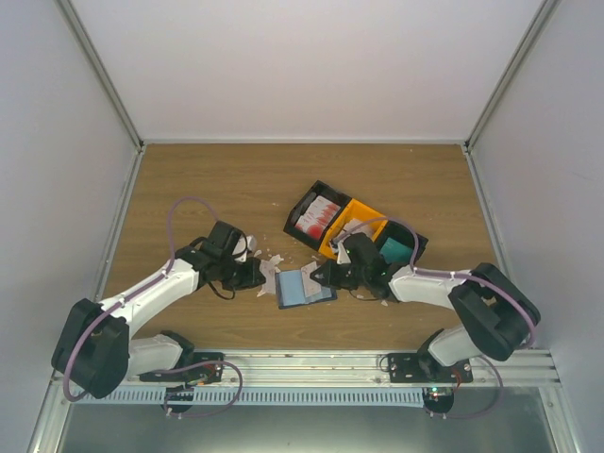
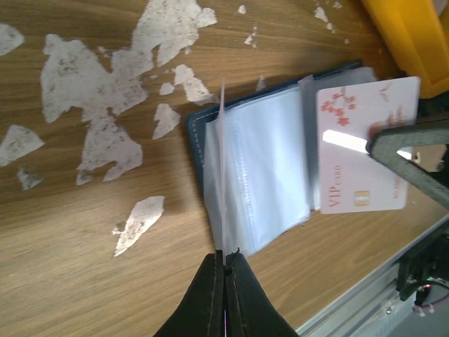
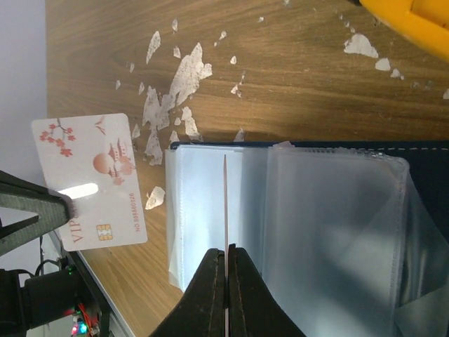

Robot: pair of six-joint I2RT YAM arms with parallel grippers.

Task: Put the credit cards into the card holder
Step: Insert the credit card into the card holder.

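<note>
The card holder [image 1: 304,287] lies open on the table between my grippers, its clear sleeves up; it also shows in the left wrist view [image 2: 266,168] and the right wrist view [image 3: 316,217]. My left gripper [image 1: 259,276] [image 2: 226,256] is shut on a credit card seen edge-on [image 2: 223,168], over the holder's left edge. My right gripper [image 1: 322,276] [image 3: 227,251] is shut on another white-and-red card, edge-on [image 3: 225,200], above the sleeves. Each wrist view shows the other arm's card flat [image 2: 361,151] [image 3: 88,179]. More red-and-white cards [image 1: 318,216] stand in the black tray.
A black tray [image 1: 300,209], an orange tray [image 1: 354,222] and a teal-filled box [image 1: 394,248] stand just behind the right gripper. Torn white scraps [image 2: 112,84] [image 3: 175,84] lie on the wood around the holder. The metal rail [image 1: 311,363] runs along the near edge.
</note>
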